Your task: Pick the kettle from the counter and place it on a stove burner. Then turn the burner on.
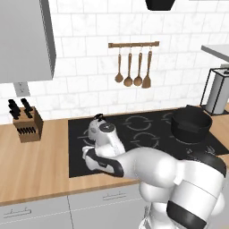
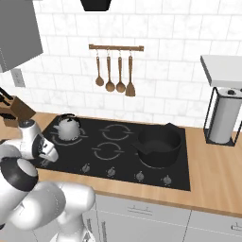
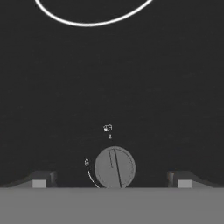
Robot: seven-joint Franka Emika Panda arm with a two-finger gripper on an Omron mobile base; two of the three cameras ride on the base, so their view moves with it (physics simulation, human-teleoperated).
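where the kettle (image 2: 69, 126) is seen in the right base view, a small squat light-grey metal body with a domed top, a short spout, a black arched handle and a black lid knob can be made out. it is set upright on the rear left burner ring of the black stovetop (image 2: 123, 151), near the back edge and the tiled wall. in the left base view the kettle (image 1: 99, 120) is mostly hidden behind the arm, with just its handle and top showing.

the tool (image 3: 112, 180) is held with its two dark tips wide apart, nothing between them, over the front strip of the stovetop (image 3: 112, 78). a round grey knob (image 3: 115, 167) with a line across its face is framed midway between the tips, with small white markings just beside it. part of a white burner ring (image 3: 92, 21) is seen at the far side of the hand view.

a wide black pot (image 2: 159, 145) is placed on the right side of the stovetop, well apart from the kettle, and the two middle burner rings are left bare between them. the wooden counter (image 1: 36, 165) is open to the left of the stovetop, with a knife block (image 1: 27, 123) near the wall. a paper towel holder (image 2: 223, 118) is stood on the counter to the right, and wooden utensils (image 2: 115, 75) are hung on a rail above.
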